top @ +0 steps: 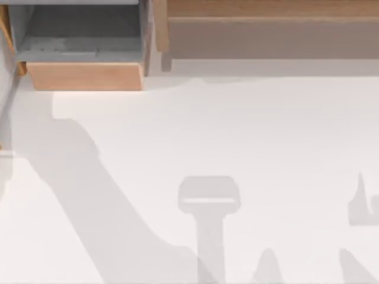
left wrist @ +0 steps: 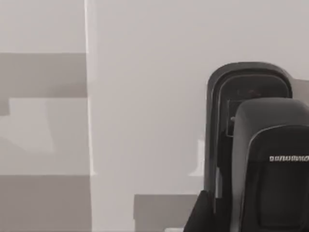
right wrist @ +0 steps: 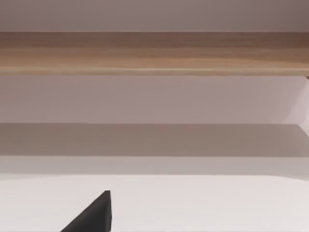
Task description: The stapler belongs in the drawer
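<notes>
In our left wrist view the left hand (left wrist: pixel 275 164) is a small black wedge at the bottom, and a black oblong thing with a rounded end, which we take for the stapler (left wrist: pixel 248 84), lies right against it. We cannot tell whether that hand is clamped on it or how far open it is. Pale surface lies beyond them. Our right hand (right wrist: pixel 94 215) is a black wedge over the white table (top: pixel 237 130), its opening also impossible to judge, facing the long wooden shelf unit (right wrist: pixel 154 50). From above, the drawer (top: pixel 86 76) stands pulled out at the table's far left, grey inside, tan front toward us.
</notes>
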